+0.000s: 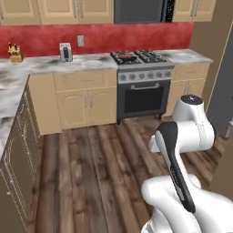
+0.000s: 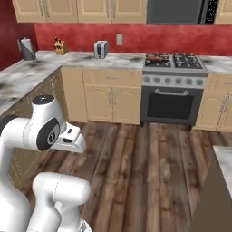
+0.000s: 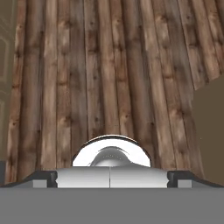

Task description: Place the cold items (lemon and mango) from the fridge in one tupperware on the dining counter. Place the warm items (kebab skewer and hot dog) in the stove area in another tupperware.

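While the base sits out on the brown wood-plank floor [image 1: 95,173] in the middle of the kitchen, not much of the job looks done from here. Biggest thing ahead is the grey marble-topped desk [image 1: 50,67] running along the red wall over tan cabinets, then the black and steel oven range [image 1: 142,86] set into it. On the front left burner there's a dark pan holding something reddish [image 2: 155,58] (probably one of the warm items, kebab skewer or hot dog, too small to say which). No tupperware, lemon or mango that I can make out, so my guess is the warm half of the task is at least yet to be picked up. Smaller stuff on the desk: a silver toaster [image 1: 66,52] and a wooden knife block [image 1: 16,53]. White arm [image 1: 186,136] is folded up tight over its base, hand pointing down at the floorboards. The pincer reads as closed, holding nothing.
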Robot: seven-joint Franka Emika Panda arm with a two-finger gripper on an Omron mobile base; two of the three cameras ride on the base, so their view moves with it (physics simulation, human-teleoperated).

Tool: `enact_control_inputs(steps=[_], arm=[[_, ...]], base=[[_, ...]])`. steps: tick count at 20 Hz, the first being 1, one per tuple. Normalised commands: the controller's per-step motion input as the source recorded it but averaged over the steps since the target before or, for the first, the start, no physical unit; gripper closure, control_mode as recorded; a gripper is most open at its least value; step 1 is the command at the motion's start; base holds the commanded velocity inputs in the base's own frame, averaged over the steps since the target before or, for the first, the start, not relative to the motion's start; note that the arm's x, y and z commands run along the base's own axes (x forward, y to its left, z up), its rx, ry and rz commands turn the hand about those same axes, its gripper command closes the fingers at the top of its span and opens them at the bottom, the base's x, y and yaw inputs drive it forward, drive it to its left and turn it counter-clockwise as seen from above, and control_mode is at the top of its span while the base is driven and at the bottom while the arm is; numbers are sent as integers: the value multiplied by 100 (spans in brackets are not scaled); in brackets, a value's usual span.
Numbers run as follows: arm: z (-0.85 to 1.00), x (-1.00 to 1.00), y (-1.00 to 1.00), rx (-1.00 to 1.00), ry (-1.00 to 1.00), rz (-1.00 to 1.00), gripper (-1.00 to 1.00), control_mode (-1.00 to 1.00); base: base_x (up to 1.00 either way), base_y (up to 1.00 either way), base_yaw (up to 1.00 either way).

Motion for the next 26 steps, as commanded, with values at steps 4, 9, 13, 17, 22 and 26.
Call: enact_control_inputs(steps=[4, 9, 13, 17, 22, 26], arm=[[0, 0, 0, 0, 0, 0, -100, 100], [0, 0, 0, 0, 0, 0, -100, 100], [0, 0, 0, 0, 0, 0, -100, 100], [0, 0, 0, 0, 0, 0, -100, 100], [0, 0, 0, 0, 0, 0, -100, 100], [0, 0, 0, 0, 0, 0, -100, 100]], base=[[100, 1, -13], [100, 3, -6], [100, 3, -3], [100, 3, -3], [100, 7, -14], [76, -7, -47]])
